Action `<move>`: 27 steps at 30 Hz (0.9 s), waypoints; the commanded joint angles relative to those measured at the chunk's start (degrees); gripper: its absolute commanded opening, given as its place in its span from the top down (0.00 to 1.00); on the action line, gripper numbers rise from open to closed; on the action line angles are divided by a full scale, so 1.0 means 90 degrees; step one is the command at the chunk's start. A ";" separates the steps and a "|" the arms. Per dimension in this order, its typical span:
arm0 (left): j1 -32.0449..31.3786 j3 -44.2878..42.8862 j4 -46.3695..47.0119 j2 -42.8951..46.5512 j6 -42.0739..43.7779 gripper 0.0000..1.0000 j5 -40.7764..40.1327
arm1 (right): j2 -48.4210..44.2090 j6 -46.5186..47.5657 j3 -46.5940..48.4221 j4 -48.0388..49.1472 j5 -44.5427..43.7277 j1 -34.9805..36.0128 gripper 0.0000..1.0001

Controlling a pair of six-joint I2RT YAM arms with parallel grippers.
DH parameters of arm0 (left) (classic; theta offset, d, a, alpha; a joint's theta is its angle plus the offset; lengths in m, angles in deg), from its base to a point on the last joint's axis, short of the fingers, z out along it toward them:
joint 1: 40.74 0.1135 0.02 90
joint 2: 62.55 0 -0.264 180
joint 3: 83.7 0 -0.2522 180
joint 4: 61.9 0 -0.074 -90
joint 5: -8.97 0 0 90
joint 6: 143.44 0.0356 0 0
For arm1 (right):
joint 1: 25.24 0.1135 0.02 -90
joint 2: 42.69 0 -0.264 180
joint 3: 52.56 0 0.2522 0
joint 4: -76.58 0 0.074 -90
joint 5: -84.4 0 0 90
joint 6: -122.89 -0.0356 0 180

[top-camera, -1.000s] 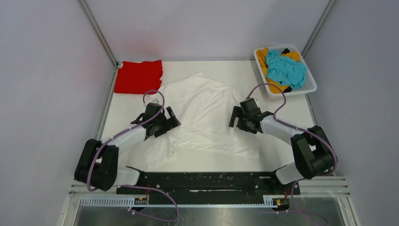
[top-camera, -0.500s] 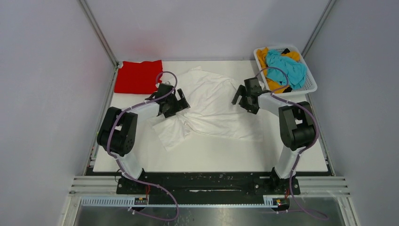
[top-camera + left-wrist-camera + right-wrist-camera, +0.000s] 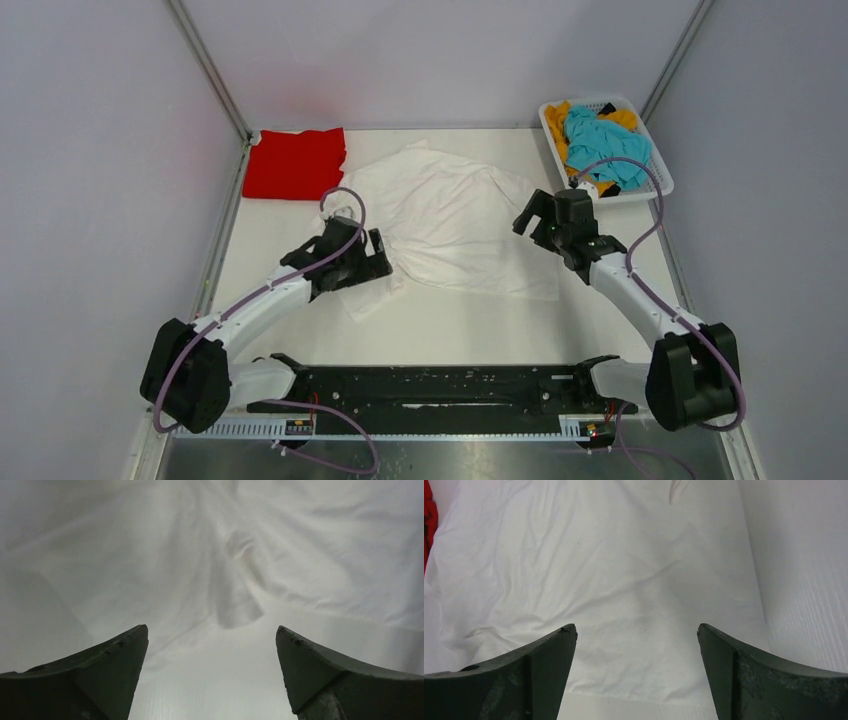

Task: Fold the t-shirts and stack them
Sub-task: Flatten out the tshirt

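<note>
The large white t-shirt [image 3: 450, 215] lies spread and wrinkled across the middle of the table. It also shows in the left wrist view [image 3: 200, 545] and the right wrist view [image 3: 614, 570]. My left gripper [image 3: 372, 255] is open and empty over the shirt's near left part. My right gripper [image 3: 535, 215] is open and empty over the shirt's right edge. The red t-shirt [image 3: 296, 162] lies folded at the far left. The teal t-shirt [image 3: 603, 145] and orange-yellow t-shirt [image 3: 560, 113] lie crumpled in the basket.
The white slotted basket [image 3: 659, 176] stands at the far right corner. Grey walls and metal posts close in the table on three sides. Bare table [image 3: 480, 330] lies between the white shirt and the arm bases.
Both arms have lifted their grippers. The left gripper moved up, the right gripper moved right. The white shirt's right side has spread out flatter.
</note>
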 commanded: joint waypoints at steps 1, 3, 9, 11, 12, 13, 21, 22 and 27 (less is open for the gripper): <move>-0.0473 0.0807 -0.1394 0.0304 -0.0536 0.01 -0.0814 | -0.0795 -0.0226 -0.0592 0.0208 -0.0554 -0.0008 0.00; -0.0592 0.1047 -0.1413 0.0389 -0.0685 0.03 -0.0790 | -0.1020 -0.0218 -0.0705 0.0196 -0.0656 -0.0014 0.01; -0.0889 0.1147 -0.1399 0.0030 -0.0818 0.16 -0.0808 | -0.1056 -0.0123 -0.0664 -0.0033 -0.0722 -0.0013 0.01; -0.0957 0.1122 -0.1408 -0.0174 -0.0804 0.20 -0.0914 | -0.0970 -0.0103 -0.0621 -0.0117 -0.0747 -0.0017 0.01; -0.0969 0.1083 -0.1404 -0.0268 -0.0804 0.23 -0.0970 | -0.0944 -0.0102 -0.0612 -0.0144 -0.0755 -0.0014 0.00; -0.0978 0.1049 -0.1391 -0.0374 -0.0797 0.25 -0.1017 | -0.0907 -0.0102 -0.0601 -0.0153 -0.0738 -0.0012 0.01; -0.1001 0.0839 -0.0906 -0.1157 -0.0604 0.45 -0.1040 | -0.0846 -0.0039 -0.0562 -0.0199 -0.0639 -0.0012 0.01; -0.1001 0.0840 -0.0812 -0.1274 -0.0592 0.51 -0.0976 | -0.0855 -0.0027 -0.0556 -0.0217 -0.0635 -0.0015 0.00; -0.1010 0.0853 -0.0603 -0.1557 -0.0604 1.00 -0.0853 | -0.0957 0.0003 -0.0538 -0.0515 -0.0813 -0.0016 0.01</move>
